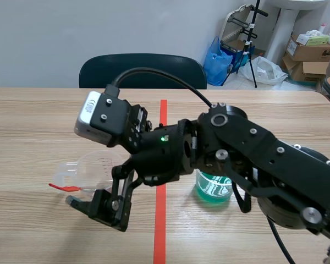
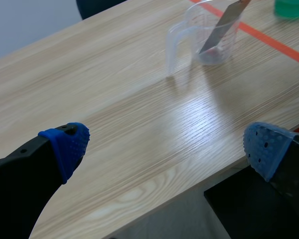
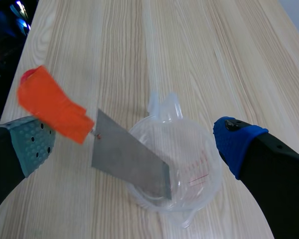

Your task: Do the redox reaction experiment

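Right pincer (image 3: 134, 144) hangs apart over clear cup (image 3: 194, 169) with metal scraper (image 3: 124, 154) leaning inside; left pincer (image 2: 167, 144) apart above bench (image 2: 104, 74).

Right end effector (image 3: 133, 147) and left end effector (image 2: 164, 149) both gape.

I see a dark chair (image 1: 143, 69) at twelve, pale wall (image 1: 71, 27) behind, boxes (image 1: 311, 55) and blue bag (image 1: 216, 59) at two.
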`<action>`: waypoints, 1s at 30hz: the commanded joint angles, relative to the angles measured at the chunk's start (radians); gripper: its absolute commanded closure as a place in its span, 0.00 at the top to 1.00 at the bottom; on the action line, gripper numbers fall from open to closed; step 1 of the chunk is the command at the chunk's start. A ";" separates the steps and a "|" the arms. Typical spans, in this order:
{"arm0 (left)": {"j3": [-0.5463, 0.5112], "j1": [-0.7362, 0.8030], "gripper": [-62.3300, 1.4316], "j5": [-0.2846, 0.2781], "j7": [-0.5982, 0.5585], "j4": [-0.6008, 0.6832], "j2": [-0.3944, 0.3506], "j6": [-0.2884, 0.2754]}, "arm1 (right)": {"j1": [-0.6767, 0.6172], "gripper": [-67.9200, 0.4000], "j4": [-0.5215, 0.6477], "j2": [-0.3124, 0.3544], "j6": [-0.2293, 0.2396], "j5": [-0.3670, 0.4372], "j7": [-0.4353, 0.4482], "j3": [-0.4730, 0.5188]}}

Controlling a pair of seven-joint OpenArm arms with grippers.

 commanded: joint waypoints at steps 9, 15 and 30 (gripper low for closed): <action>0.048 -0.032 1.00 -0.012 0.041 0.122 -0.033 -0.010 | -0.043 1.00 0.178 0.184 -0.022 0.063 0.104 0.009; 0.129 -0.047 1.00 -0.089 0.085 0.162 -0.127 -0.009 | -0.059 1.00 0.282 0.354 -0.062 0.270 0.108 0.033; 0.161 -0.197 1.00 -0.081 0.175 0.261 -0.055 -0.074 | -0.095 1.00 0.323 0.651 -0.057 0.706 0.055 0.392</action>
